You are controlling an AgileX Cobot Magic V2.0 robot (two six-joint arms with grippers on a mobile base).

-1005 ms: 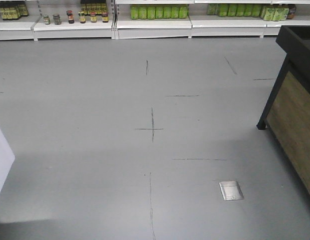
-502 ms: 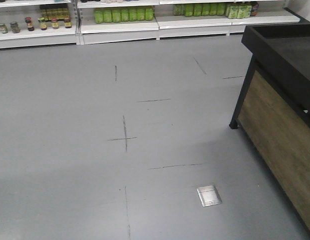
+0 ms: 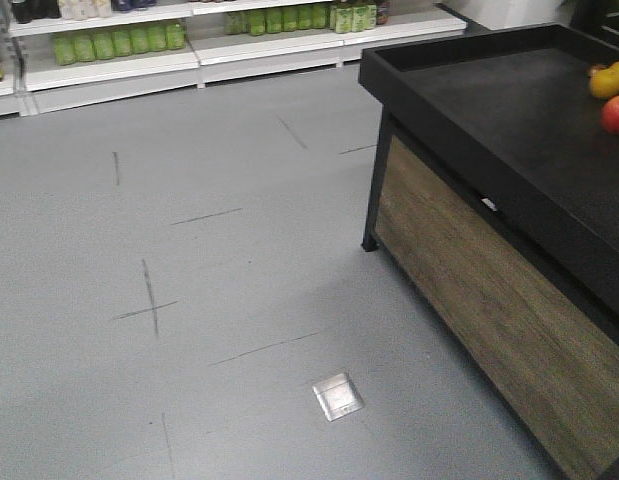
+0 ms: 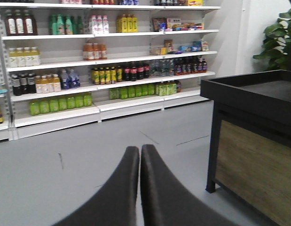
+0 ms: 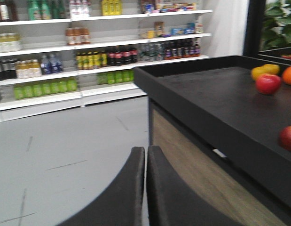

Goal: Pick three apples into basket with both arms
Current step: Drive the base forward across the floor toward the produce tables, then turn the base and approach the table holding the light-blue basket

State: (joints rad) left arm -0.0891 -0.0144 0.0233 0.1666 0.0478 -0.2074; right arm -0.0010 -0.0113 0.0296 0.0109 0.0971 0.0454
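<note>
Facing a black display table, the left gripper and right gripper have fingers pressed together, empty. A red apple lies on it.

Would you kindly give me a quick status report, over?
Left hand shut, empty. Right hand shut, empty. Red apples on black stand, untouched; basket not in view. No obstacle seen.

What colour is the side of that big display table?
Brown wood-grain side panel, framed in black; clearest in the exterior front-facing view.
</note>
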